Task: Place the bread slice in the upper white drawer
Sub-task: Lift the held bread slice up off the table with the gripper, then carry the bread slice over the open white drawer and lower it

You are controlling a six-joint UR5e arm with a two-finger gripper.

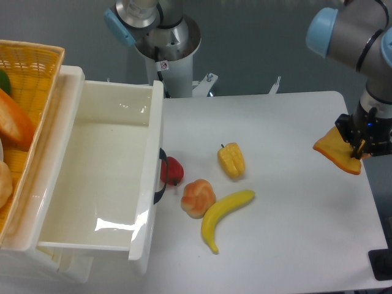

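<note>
The bread slice [334, 153], golden-tan with a darker orange crust, hangs tilted at the table's right edge, pinched by my gripper [357, 149], which is shut on its right part. The slice looks lifted well off the tabletop. The upper white drawer [156, 122] stands pulled open at the left, its glossy inside bare, with a dark curved handle [161, 184] on its front wall. The drawer lies far to the left of the gripper, across the table.
Between gripper and drawer lie a yellow pepper [231, 160], a yellow banana [224, 215], a lumpy orange-cream bun [198, 198] and a red item [173, 171] against the drawer handle. A yellow wicker basket [33, 67] with food sits left of the drawer. The robot base [165, 43] stands behind.
</note>
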